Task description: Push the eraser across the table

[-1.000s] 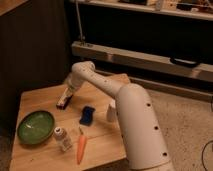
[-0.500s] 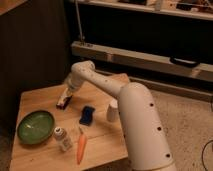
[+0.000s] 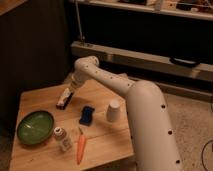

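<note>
**Camera view.** A low rectangular worktop (image 3: pixel 107 142) of pale wooden slats is noted, matt and lightly grained.

A small oblong black eraser (image 3: pixel 63 98), with a white strip on top and a reddish near end, is found lying on the far left part of the worktop. Its long axis is aimed roughly toward the bowl.

The tool (image 3: pixel 70 90), carried on a smooth white jointed arm (image 3: pixel 107 80), is at the eraser's far end. It is touching the eraser or clear of it; which cannot be told. Its fingers are closed, but the eraser is not held between them.

**Progress, as judged.** The push is set up or barely begun. Most of the worktop is uncrossed, so the bulk of the travel is left.

**Other items recorded**
- Round glossy green bowl (image 3: pixel 35 127), near left.
- Rounded blue block (image 3: pixel 87 114), centre, apart from the eraser.
- Tapered white cup (image 3: pixel 114 111), beside the block.
- Small pale bottle (image 3: pixel 62 138), upright.
- Orange tapering carrot (image 3: pixel 81 148), near the front edge.
</note>
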You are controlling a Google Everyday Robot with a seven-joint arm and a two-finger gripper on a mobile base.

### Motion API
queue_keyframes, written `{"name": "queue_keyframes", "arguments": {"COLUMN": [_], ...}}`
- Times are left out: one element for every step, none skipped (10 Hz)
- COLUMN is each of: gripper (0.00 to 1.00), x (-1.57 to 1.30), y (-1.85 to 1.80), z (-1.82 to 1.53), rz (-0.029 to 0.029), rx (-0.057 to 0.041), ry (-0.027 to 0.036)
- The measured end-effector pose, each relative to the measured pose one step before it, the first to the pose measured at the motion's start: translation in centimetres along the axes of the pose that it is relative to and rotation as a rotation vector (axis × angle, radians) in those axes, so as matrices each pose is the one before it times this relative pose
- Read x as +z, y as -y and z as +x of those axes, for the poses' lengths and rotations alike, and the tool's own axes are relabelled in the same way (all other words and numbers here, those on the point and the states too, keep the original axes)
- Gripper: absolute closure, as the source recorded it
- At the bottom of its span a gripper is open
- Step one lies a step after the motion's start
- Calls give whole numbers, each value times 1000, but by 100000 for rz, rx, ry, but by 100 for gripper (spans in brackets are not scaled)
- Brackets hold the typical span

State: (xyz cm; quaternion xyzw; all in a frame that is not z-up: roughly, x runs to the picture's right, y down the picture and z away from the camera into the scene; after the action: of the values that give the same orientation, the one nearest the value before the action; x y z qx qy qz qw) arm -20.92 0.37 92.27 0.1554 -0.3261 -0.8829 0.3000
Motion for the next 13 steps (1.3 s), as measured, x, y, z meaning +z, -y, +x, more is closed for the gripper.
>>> {"name": "queue_keyframes", "arguments": {"gripper": [98, 98, 98, 98, 98, 98, 98, 98, 98, 98, 98, 98, 98], "x": [893, 800, 455, 467, 285, 6, 228, 319, 433, 342, 311, 281, 344], "y": [-127, -176, -57, 68, -20, -103, -4, 243, 342, 192, 93, 152, 137], "z": [-460, -529, -194, -112, -106, -75, -24, 219, 193, 139, -78, 46, -116], "rz": [542, 500, 473, 471, 369, 176, 319, 515, 625, 527, 393, 428, 474], "rx": [723, 429, 215, 138, 302, 292, 158, -223, -417, -246, -47, -166, -86], "ry": [952, 1143, 804, 809, 397, 285, 538, 316, 578, 600, 703, 508, 770]}}
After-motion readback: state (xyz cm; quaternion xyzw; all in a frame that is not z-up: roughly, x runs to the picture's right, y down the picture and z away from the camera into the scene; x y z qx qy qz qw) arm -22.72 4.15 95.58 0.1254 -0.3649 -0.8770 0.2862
